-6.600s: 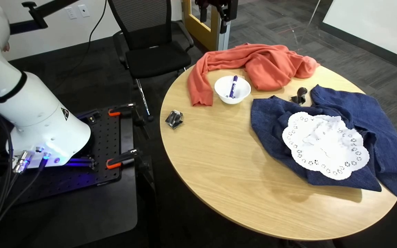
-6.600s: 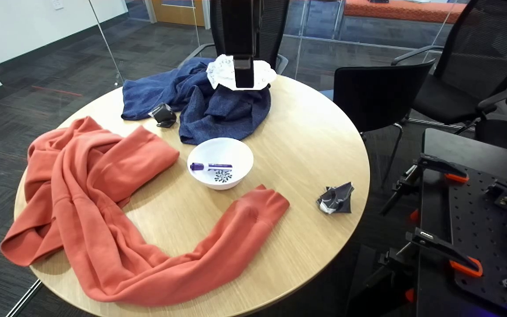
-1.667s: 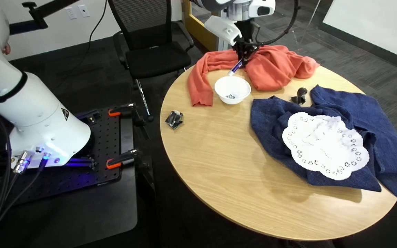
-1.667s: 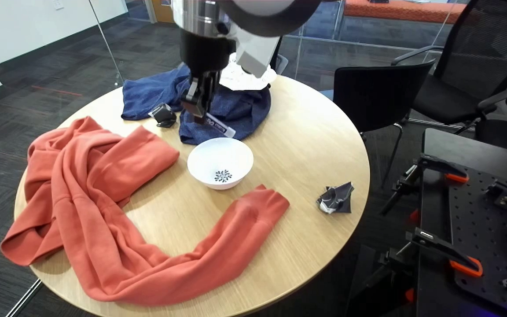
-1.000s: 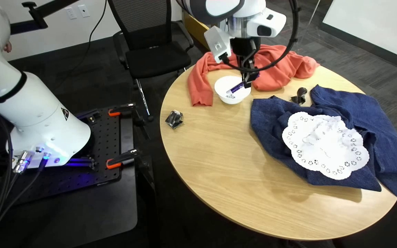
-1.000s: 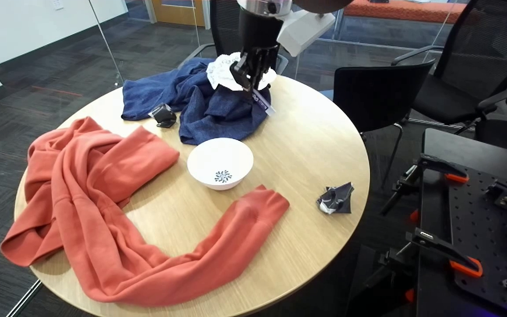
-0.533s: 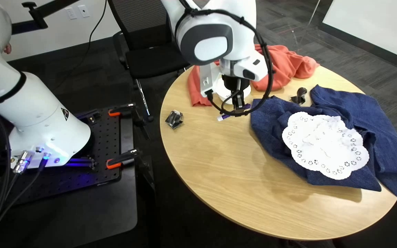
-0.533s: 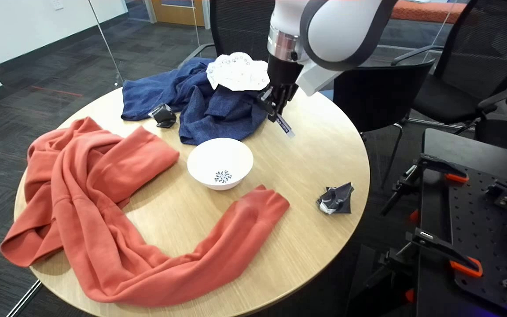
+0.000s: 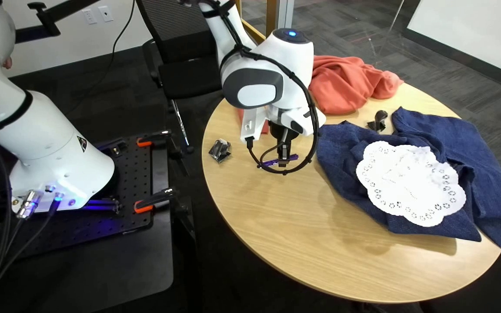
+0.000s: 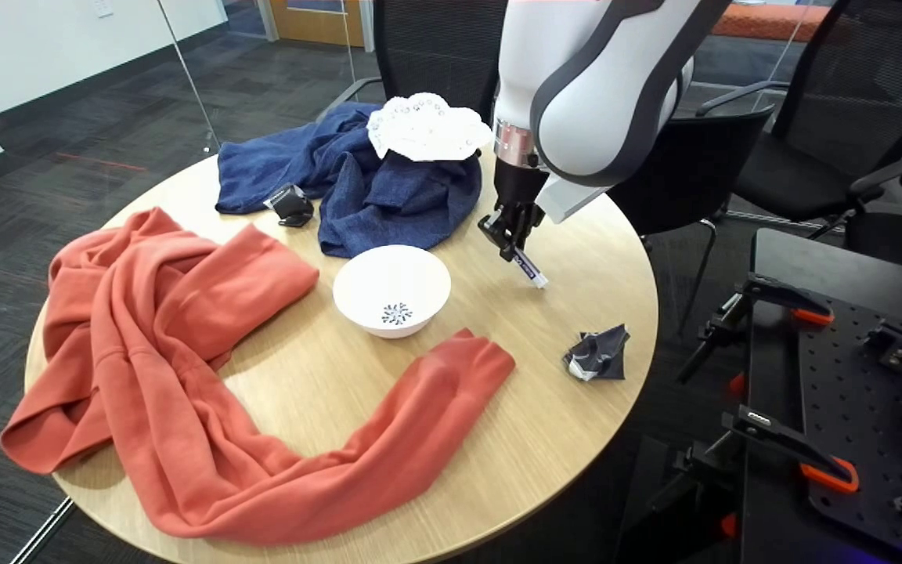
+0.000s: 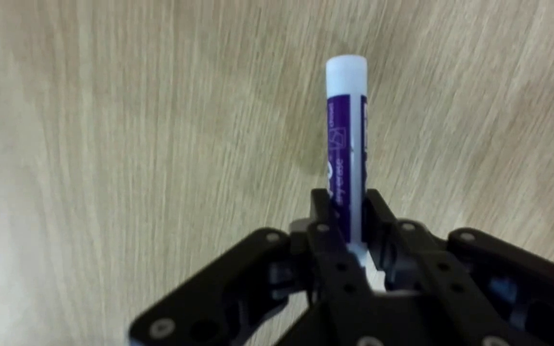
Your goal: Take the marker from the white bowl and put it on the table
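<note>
The purple marker (image 11: pixel 339 139) with a white end lies lengthwise between the black fingers of my gripper (image 11: pixel 346 204), which press on it from both sides. In both exterior views the gripper (image 10: pixel 510 252) is low over the bare wood of the round table (image 9: pixel 285 234), with the marker (image 10: pixel 531 270) jutting out and slanting downward. Whether the marker touches the tabletop, I cannot tell. The white bowl (image 10: pixel 373 274), with a dark pattern inside its bottom, stands beside the gripper in an exterior view. The arm hides it in the view where the marker (image 9: pixel 294 157) shows on both sides of the fingers.
A coral sweater (image 10: pixel 146 345) curls around the bowl's side of the table. Navy cloth (image 9: pixel 346 148) lies under a white lace doily (image 9: pixel 411 187). A crumpled black wrapper (image 10: pixel 601 352) sits near the table edge, and a small black object (image 10: pixel 291 205) is by the cloth.
Several seconds ago the marker lay in the bowl. It has since been gripped and lifted out. Over the last second the gripper carried it away from the bowl and down toward the tabletop.
</note>
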Robot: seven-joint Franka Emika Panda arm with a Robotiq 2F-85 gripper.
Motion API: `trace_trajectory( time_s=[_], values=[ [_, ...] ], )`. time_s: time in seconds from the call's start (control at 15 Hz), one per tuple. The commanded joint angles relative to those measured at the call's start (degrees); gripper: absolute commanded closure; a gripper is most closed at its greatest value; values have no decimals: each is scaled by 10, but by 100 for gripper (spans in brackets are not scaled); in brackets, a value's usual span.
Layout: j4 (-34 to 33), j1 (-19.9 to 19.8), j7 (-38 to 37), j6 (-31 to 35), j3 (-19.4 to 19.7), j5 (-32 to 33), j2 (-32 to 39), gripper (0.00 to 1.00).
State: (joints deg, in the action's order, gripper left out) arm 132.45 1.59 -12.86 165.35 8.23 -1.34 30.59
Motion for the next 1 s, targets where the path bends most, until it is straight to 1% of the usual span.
trace_trajectory(
  time_s=[0.0, 0.13, 0.4, 0.47, 0.87, 0.93],
  values=[
    [5, -4, -2, 15, -3, -14, -6, 48],
    [18, 4, -6, 30, 4, -10, -25, 34],
    [44, 27, -9, 63, 25, 0, -66, 4],
    [50, 32, -10, 69, 31, 3, -78, 0],
    [75, 59, -17, 82, 54, 17, -129, 0],
    [44, 39, -2, 62, 36, 7, -99, 0]
  ],
)
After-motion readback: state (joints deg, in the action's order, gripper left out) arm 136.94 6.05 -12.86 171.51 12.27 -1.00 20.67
